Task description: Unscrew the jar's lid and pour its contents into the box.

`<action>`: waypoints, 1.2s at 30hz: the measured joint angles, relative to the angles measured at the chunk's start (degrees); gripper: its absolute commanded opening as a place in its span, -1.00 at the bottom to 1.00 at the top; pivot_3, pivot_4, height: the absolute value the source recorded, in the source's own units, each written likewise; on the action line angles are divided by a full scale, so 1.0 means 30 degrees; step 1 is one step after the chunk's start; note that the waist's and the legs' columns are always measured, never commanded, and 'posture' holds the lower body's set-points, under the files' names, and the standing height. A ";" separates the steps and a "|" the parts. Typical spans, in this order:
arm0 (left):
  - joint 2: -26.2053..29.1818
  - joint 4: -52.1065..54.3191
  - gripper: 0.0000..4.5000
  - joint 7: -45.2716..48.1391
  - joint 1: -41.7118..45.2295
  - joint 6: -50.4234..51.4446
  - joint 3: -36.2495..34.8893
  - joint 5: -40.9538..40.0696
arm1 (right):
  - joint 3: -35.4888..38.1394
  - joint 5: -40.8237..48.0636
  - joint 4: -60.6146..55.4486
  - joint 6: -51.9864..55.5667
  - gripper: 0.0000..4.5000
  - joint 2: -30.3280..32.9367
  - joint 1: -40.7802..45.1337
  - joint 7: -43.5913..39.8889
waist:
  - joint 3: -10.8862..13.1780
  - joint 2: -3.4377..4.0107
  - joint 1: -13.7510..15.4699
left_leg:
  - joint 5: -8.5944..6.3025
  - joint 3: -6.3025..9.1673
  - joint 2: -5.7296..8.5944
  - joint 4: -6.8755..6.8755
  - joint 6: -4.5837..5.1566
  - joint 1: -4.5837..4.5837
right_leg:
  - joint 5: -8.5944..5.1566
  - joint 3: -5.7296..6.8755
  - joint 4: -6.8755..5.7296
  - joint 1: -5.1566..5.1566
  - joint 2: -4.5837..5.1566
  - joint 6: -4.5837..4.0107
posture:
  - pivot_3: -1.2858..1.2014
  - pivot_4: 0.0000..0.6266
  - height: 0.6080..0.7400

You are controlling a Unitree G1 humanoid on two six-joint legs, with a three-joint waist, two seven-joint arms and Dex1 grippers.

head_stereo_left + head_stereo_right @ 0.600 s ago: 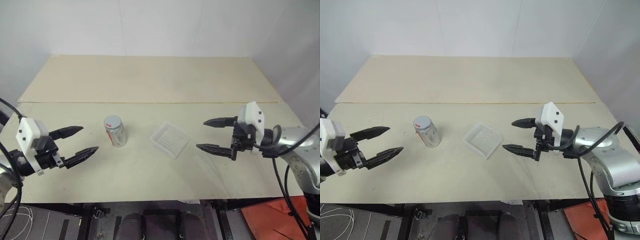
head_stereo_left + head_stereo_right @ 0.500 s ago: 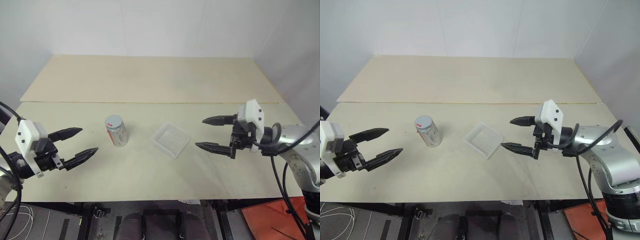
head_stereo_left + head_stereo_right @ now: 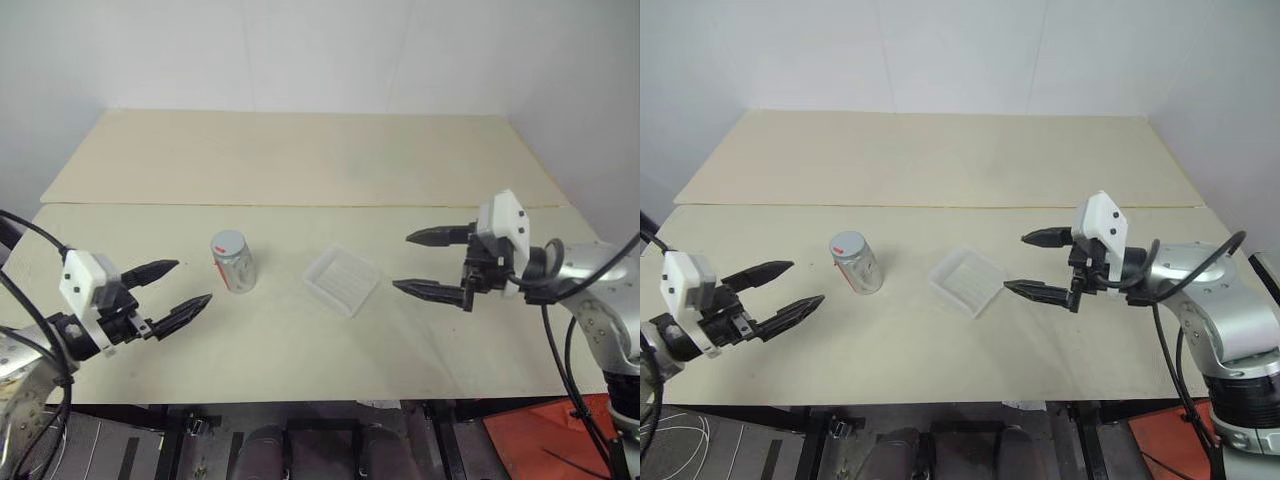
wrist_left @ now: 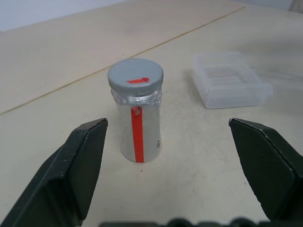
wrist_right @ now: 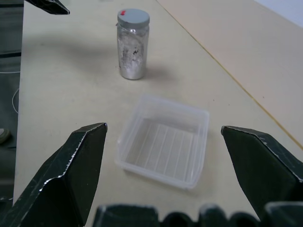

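Nearing jar (image 3: 231, 262) vs earlier, left end effector (image 3: 182, 286) wide; right end effector (image 3: 418, 263) wide too.

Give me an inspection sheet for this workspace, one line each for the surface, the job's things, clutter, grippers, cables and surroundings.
Surface: pale beige table, two boards meeting at a seam.
Job's things: jar stands upright, lid on with a red mark on top. Contents: too small to tell. Box sits to the jar's right, apart from it, nothing seen inside.
Clutter: nothing seen.
Grippers: left gripper open, left of the jar, not touching it. Right gripper open, right of the box, holding nothing.
Cables: black cables along the right arm, more by the left arm.
Surroundings: white walls; a red patch below the table edge.
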State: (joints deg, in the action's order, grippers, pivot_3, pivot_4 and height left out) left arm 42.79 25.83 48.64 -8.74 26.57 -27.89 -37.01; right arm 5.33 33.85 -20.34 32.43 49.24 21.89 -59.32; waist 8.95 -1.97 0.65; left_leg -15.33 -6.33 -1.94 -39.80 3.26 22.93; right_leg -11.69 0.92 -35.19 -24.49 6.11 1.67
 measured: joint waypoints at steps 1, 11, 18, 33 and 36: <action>-0.0240 -0.0054 0.98 -0.0166 0.0021 -0.0114 0.0306 0.0180 | -0.0002 -0.0047 -0.0117 -0.0001 1.00 0.0004 -0.0139 0.0072 | 0.0000 -0.0001 -0.0001 | 0.0000 0.0001 -0.0002 0.0000 0.0000 -0.0001 | 0.0001 0.0002 -0.0003 0.0001 -0.0001 0.0000 | 0.03 -0.52 1.00; -0.1548 -0.3381 0.98 -0.0536 0.2601 -0.2027 0.3127 0.2325 | -0.0035 -0.0076 -0.1561 0.0074 1.00 -0.0007 -0.0276 0.0528 | 0.0000 0.0000 -0.0003 | -0.0003 0.0001 0.0002 -0.0002 0.0007 0.0002 | 0.0005 0.0008 0.0002 0.0002 -0.0002 0.0004 | 0.03 -0.52 1.00; -0.3288 -0.6175 0.98 -0.0935 0.4386 -0.3965 0.4460 0.3513 | -0.0005 0.0244 -0.2255 0.0128 1.00 0.0014 -0.0343 0.0848 | 0.0000 -0.0002 0.0019 | -0.0004 0.0012 0.0004 -0.0011 0.0010 0.0005 | 0.0010 0.0016 0.0009 0.0016 0.0005 0.0008 | 0.03 -0.52 1.00; -0.5834 -1.1245 0.98 -0.1684 0.7455 -0.7822 0.5989 0.5641 | 0.0527 0.0602 -0.3007 0.0513 1.00 0.0239 -0.0412 0.1589 | 0.0000 -0.0005 0.0003 | -0.0008 0.0020 0.0006 -0.0015 0.0019 0.0005 | 0.0016 0.0024 0.0014 0.0029 0.0007 0.0016 | 0.03 -0.52 1.00; -0.6020 -1.2096 0.98 -0.1694 0.7871 -0.8328 0.6153 0.5922 | 0.0707 0.0790 -0.3088 0.0592 1.00 0.0246 -0.0421 0.1627 | 0.0000 -0.0005 0.0004 | -0.0008 0.0021 0.0005 -0.0017 0.0020 0.0006 | 0.0018 0.0025 0.0011 0.0029 0.0006 0.0019 | 0.03 -0.52 1.00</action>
State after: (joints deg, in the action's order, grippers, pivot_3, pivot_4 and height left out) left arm 24.73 -10.46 43.56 14.87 1.58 -9.43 -19.24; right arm 7.45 36.22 -29.61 34.21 49.98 20.63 -54.44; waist 8.95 -1.99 0.66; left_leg -15.35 -6.27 -1.93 -39.85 3.32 22.94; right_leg -11.64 1.00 -35.15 -24.40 6.13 1.72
